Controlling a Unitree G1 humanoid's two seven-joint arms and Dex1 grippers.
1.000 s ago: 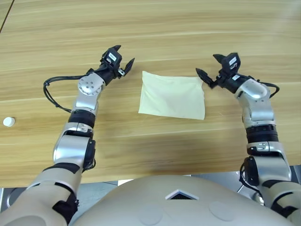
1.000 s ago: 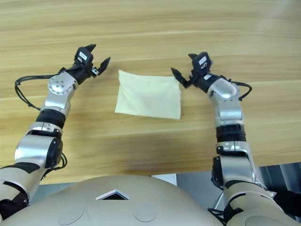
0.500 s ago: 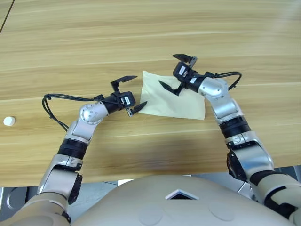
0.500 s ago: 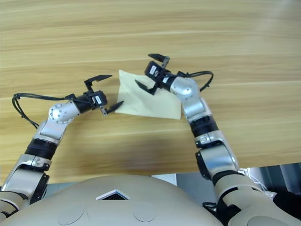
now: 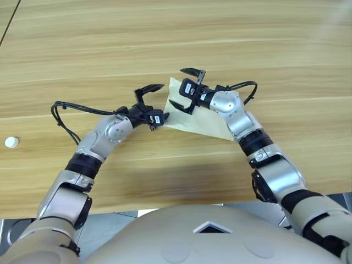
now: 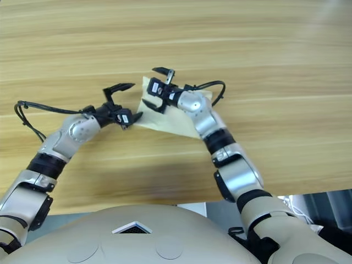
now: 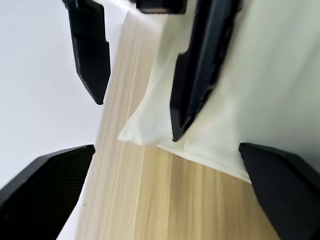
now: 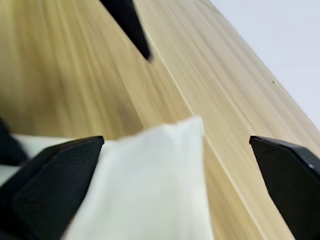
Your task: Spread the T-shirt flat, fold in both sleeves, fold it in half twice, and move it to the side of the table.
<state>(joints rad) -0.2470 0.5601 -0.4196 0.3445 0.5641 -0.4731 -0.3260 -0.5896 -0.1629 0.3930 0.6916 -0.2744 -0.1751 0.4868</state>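
Nearest, toward the robot's left, a small white round thing lies alone on the worktop, well apart from everything else. Farther in, at the middle, the T-shirt lies as a compact pale-yellow rectangle of stacked layers, flat on the wood; judging by that shape the folds are done and only the move to the side is left.

The left end effector sits at the shirt's left edge by its near-left corner with its fingers spread apart, grasping nothing; the left wrist view shows the far-left corner lying between its fingertips. Just beyond it, the right end effector hangs over the far-left part of the shirt, likewise released and empty; the right wrist view shows the far corner between its fingers.

The cloth looks light, soft and limp; it should carry no shape of its own, so a one-point lift would likely let the layers sag and slip open. The better hold, I judge, is a pinch through all the layers at two corners of the left edge, one per end effector; the smooth wood should let the bundle slide. The risk is catching the top layer alone and peeling a fold back.
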